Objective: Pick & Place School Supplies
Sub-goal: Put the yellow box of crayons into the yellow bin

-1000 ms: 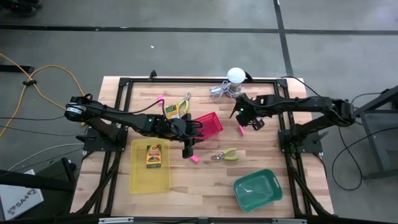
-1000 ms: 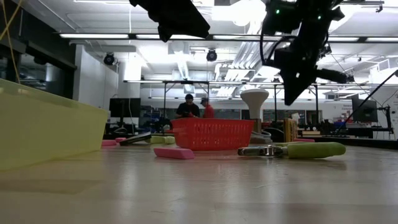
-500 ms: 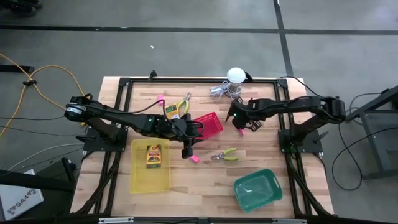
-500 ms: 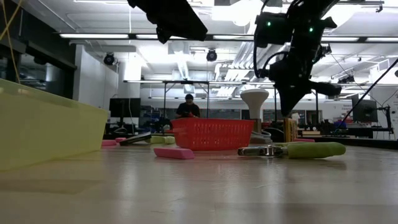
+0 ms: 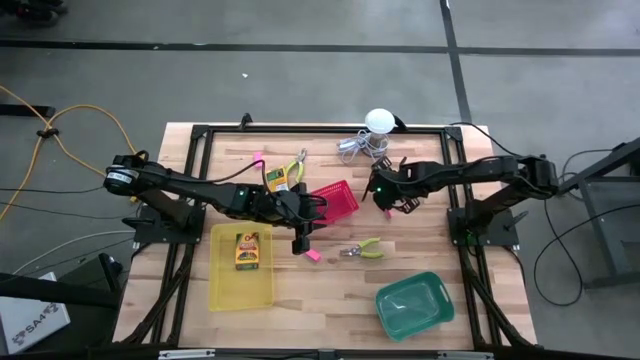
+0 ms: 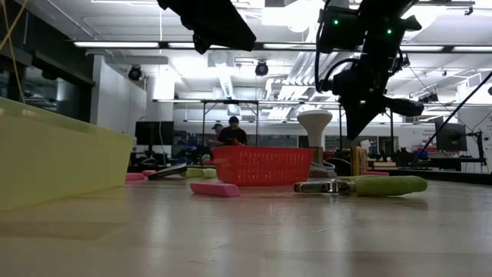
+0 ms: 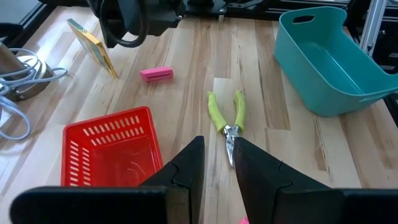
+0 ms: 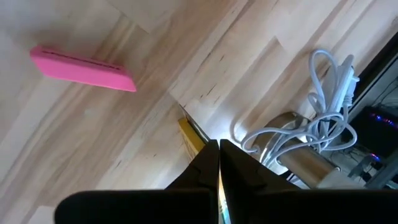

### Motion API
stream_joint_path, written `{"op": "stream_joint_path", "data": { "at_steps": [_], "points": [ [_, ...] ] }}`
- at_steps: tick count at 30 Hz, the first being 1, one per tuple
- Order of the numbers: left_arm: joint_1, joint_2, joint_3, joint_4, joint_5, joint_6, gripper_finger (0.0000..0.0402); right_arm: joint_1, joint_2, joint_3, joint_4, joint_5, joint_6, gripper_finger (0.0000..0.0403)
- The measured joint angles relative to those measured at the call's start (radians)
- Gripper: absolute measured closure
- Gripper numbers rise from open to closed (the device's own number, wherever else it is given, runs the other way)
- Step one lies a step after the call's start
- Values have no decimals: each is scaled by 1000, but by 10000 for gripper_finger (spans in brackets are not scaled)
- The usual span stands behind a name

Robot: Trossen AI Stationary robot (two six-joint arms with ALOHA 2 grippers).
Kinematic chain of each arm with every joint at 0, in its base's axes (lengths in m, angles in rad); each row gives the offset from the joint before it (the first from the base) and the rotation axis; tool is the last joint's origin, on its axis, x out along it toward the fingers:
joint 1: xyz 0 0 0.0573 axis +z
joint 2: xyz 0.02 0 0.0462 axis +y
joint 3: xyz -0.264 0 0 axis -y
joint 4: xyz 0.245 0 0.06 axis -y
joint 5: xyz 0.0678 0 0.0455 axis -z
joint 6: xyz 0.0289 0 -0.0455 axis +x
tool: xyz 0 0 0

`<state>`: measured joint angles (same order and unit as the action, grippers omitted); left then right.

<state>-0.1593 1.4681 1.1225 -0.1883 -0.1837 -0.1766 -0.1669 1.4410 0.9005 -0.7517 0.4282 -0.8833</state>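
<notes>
Leftward since earlier, my right gripper (image 5: 386,196) hangs pinched shut and empty near a crayon box (image 8: 191,138) right of centre. Left gripper (image 5: 303,240) waits centre, slightly parted, empty.

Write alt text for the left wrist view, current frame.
The left gripper hangs over a wooden table, its two dark fingers slightly apart with nothing between them, above small pliers with yellow-green handles. A red basket sits beside them, a pink eraser block farther off, and a teal bin to one side.
</notes>
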Motion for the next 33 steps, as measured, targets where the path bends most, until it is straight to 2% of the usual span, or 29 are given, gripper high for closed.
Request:
{"op": "stream_joint_path", "data": {
  "at_steps": [7, 14, 19, 24, 30, 33],
  "points": [
    [0, 0, 0, 0, 0, -2, 319, 0, 0, 0, 0, 0, 40, 395],
    [0, 0, 0, 2, 0, -3, 319, 10, 0, 0, 1, 5, 66, 321],
    [0, 0, 0, 2, 0, -3, 319, 26, 0, 0, 0, 61, 33, 284],
    [0, 0, 0, 1, 1, -3, 319, -8, 0, 0, 0, 59, 30, 277],
    [0, 0, 0, -3, 1, -3, 319, -77, 0, 0, 0, -66, 16, 277],
    [0, 0, 0, -16, 1, -3, 319, -103, 0, 0, 1, -70, 15, 277]
  ]
}}
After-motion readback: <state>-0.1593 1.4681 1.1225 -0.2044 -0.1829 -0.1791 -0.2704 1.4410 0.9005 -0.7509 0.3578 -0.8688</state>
